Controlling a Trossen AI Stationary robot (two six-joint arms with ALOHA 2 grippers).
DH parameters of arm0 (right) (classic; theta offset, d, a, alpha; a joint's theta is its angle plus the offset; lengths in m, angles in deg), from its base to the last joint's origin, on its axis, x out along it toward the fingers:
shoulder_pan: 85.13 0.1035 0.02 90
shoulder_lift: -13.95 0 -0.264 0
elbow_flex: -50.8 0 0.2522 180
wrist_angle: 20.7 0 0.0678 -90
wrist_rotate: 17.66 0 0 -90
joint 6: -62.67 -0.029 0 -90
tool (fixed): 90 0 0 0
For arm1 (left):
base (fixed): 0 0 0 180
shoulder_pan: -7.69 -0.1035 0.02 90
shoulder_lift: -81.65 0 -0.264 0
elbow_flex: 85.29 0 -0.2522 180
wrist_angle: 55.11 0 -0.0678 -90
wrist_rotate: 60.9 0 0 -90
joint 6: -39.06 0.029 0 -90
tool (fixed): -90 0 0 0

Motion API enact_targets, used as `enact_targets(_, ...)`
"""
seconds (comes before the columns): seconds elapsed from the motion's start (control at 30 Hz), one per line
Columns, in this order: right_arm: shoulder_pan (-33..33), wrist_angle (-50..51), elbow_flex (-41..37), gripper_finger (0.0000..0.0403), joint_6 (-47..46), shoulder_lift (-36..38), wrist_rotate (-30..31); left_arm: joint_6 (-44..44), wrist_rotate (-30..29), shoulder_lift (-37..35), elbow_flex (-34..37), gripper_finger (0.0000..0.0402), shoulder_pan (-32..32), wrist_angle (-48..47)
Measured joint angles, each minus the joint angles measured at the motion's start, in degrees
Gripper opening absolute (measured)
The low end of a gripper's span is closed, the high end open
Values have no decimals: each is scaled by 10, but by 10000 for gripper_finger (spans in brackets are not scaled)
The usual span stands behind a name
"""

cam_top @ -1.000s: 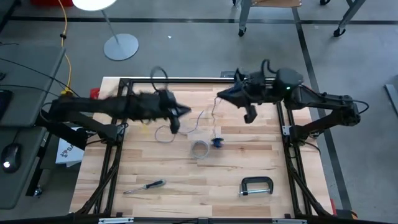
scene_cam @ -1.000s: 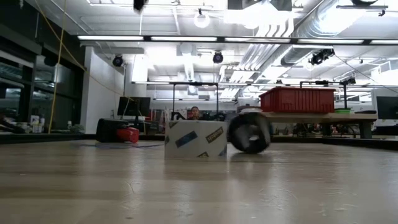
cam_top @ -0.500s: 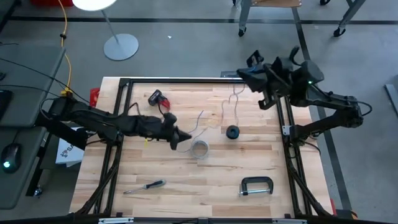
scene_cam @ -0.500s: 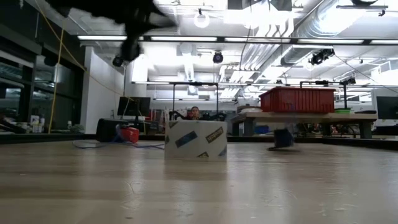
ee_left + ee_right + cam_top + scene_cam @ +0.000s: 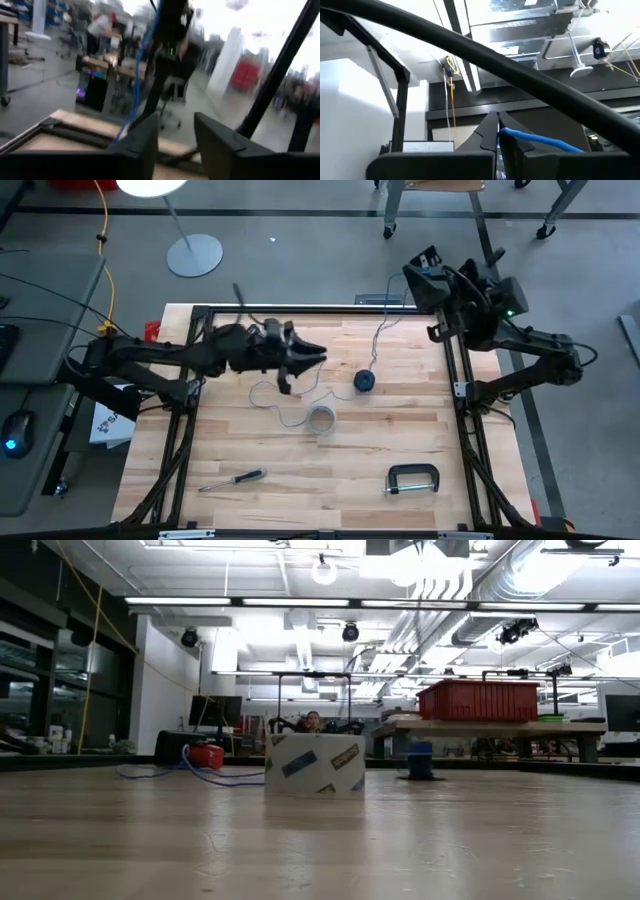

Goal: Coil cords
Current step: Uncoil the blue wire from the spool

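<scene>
The right gripper [image 5: 497,131], upper right, pinches the blue cord [image 5: 540,140] to lift it, while the left gripper [image 5: 175,131], mid-frame, has its fingers apart.

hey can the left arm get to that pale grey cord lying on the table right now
Probably yes. The left end effector hangs open well above the pale grey cord, with bare table between them. The tape roll sits at the cord's end, and the right end effector is off at the far corner.

Wood table [image 5: 400,442]: cords [image 5: 290,418], tape roll [image 5: 321,420], clamp [image 5: 412,478], screwdriver [image 5: 232,479].
</scene>
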Motion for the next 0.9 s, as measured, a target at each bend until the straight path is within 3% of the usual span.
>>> enact_targets(0.1,0,-15,0,0,-3,-10,23,35,2,34,-62,171,-1,-53)
enact_targets(0.27,0,-21,39,0,-13,-41,16,108,1,84,-140,213,-1,-50)
enact_targets(0.47,1,57,117,0,14,-80,-19,147,-8,139,-190,219,-1,-58)
enact_targets(0.6,1,134,173,0,36,-101,-42,175,-46,158,-220,219,2,-55)
enact_targets(0.9,9,254,269,0,104,-143,-45,206,-66,177,-252,218,2,-61)
